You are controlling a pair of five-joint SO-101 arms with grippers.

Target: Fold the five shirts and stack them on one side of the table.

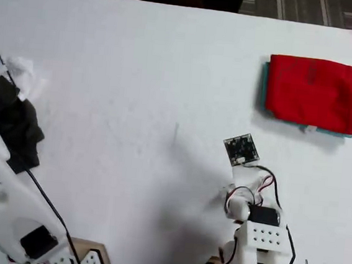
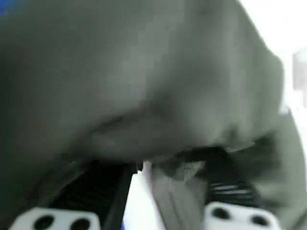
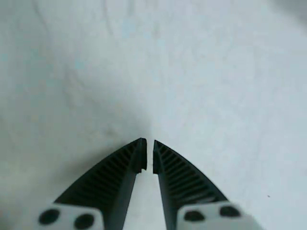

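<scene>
A white table [image 1: 138, 72] covered nearly the whole high view, from the upper edge down to the bottom of the frame.

The left arm [image 1: 1, 196] rose from the lower left corner toward the left edge. The left gripper [image 2: 170, 167] lay under draped cloth in its own wrist view. It could not be told whether it was clamped on that cloth or released.

A folded red shirt [image 1: 314, 92] lay flat at the upper right of the high view. It rested squarely on a folded teal shirt [image 1: 263, 90], of which a narrow border showed along the left and lower edges of the red one. This pile stood well apart from both arms.

A dark shirt [image 1: 17, 129] was bunched at the left edge of the high view, against the upper end of the left arm. The same shirt [image 2: 144, 72] spread across the left wrist view.

The right arm [image 1: 259, 240] stood at the lower right, below and to the left of the pile. The right gripper [image 3: 149, 155] was clenched and held nothing, its tips almost touching over bare table.

A crumpled white cloth [image 1: 25, 77] lay just above the dark shirt, touching it.

A small circuit board [image 1: 241, 149] sat at the upper end of the right arm.
</scene>
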